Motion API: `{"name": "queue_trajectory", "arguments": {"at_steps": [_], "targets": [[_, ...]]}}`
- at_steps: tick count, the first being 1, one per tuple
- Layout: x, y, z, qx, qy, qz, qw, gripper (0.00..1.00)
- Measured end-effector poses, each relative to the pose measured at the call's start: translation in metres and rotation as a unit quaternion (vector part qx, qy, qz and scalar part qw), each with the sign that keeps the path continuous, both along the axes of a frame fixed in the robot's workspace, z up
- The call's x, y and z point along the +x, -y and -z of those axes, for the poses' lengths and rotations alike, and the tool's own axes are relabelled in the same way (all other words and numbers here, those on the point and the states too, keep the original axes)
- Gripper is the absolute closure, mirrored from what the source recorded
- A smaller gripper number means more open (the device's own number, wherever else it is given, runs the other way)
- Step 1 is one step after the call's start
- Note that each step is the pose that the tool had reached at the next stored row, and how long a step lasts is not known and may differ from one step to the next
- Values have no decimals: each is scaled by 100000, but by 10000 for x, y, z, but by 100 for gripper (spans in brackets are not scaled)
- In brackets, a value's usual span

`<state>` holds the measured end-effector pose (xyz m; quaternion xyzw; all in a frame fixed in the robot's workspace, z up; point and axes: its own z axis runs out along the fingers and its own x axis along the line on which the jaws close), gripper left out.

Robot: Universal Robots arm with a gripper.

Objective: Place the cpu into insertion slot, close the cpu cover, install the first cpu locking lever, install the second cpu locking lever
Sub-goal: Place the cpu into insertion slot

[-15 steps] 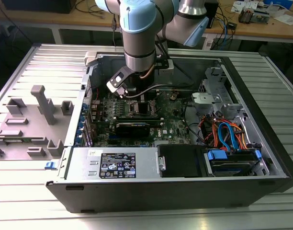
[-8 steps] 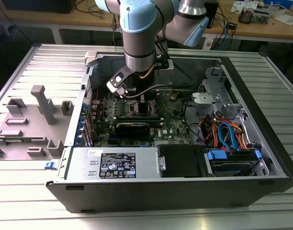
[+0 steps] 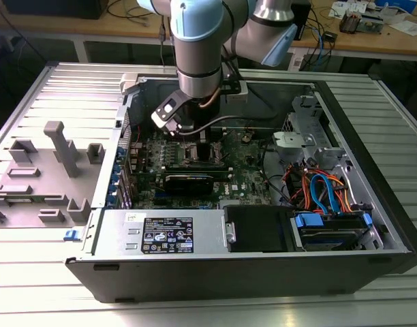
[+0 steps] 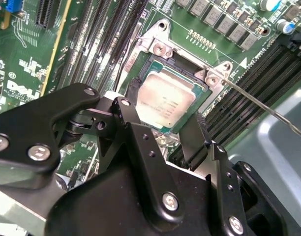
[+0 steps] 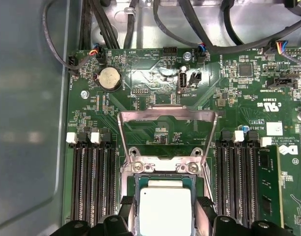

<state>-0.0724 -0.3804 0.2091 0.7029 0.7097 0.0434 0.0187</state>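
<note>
The cpu (image 5: 166,211) is a silver-topped square chip with a green edge. It sits level in or just over the insertion slot (image 5: 163,164), and I cannot tell if it is fully seated. My gripper (image 5: 165,206) is part open around it, one black finger (image 5: 126,205) beside each opposite edge. In the second wrist view the cpu (image 4: 165,101) lies between the fingers (image 4: 192,132) inside the slot's metal rim (image 4: 158,49). The cpu cover (image 5: 140,115) stands raised on its hinge beyond the slot. A thin locking lever (image 4: 258,104) sticks out free beside the slot. In the exterior view the gripper (image 3: 195,139) is low over the motherboard.
Black memory slots (image 5: 94,182) flank the socket on both sides. Black cables (image 5: 199,29) cross above the board. The open case holds a long black card (image 3: 188,180), a power supply (image 3: 167,235) and a drive bay with blue cables (image 3: 324,197). A grey fixture (image 3: 55,146) lies on the exterior view's left.
</note>
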Motion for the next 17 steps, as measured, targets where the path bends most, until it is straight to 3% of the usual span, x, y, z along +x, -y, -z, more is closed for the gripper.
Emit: {"name": "queue_trajectory", "arguments": {"at_steps": [3, 5, 8, 9, 11, 14, 17], "targets": [[0, 0, -55, -5, -148, -5, 100000, 39], [6, 0, -90, 0, -433, -3, 99999, 41], [6, 0, -91, -10, -461, 2, 99999, 60], [6, 0, -91, -12, -462, -1, 99999, 72], [6, 0, -91, -9, -463, 0, 99999, 72], [6, 0, -91, -11, -466, -2, 99999, 89], [6, 0, -91, -9, -469, -4, 99999, 89]]}}
